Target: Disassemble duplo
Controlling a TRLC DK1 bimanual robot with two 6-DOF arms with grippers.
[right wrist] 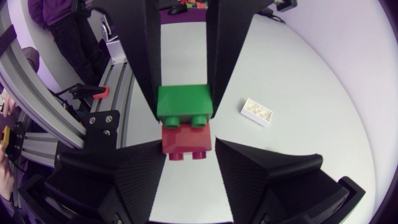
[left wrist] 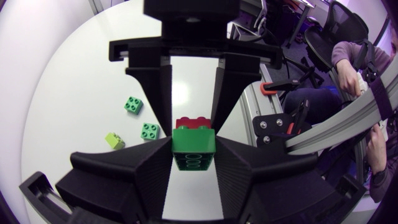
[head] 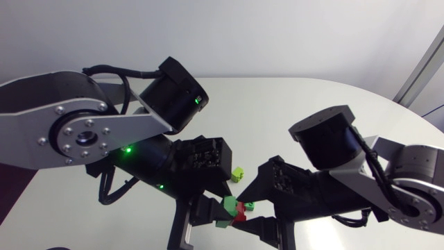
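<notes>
Head view: both grippers meet over the table (head: 277, 104). Your left gripper (left wrist: 194, 163) is clamped on the green brick (left wrist: 194, 146); your right gripper (right wrist: 186, 155) is clamped on the red brick (right wrist: 186, 142). The two bricks are joined, held between the grippers. A lime brick (left wrist: 114, 139) lies loose on the table.

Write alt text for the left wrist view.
The left arm's jaws grip a green brick joined to a red brick, which the right arm's jaws hold from the far side. On the white table beside them lie two loose green bricks and a lime brick.
</notes>
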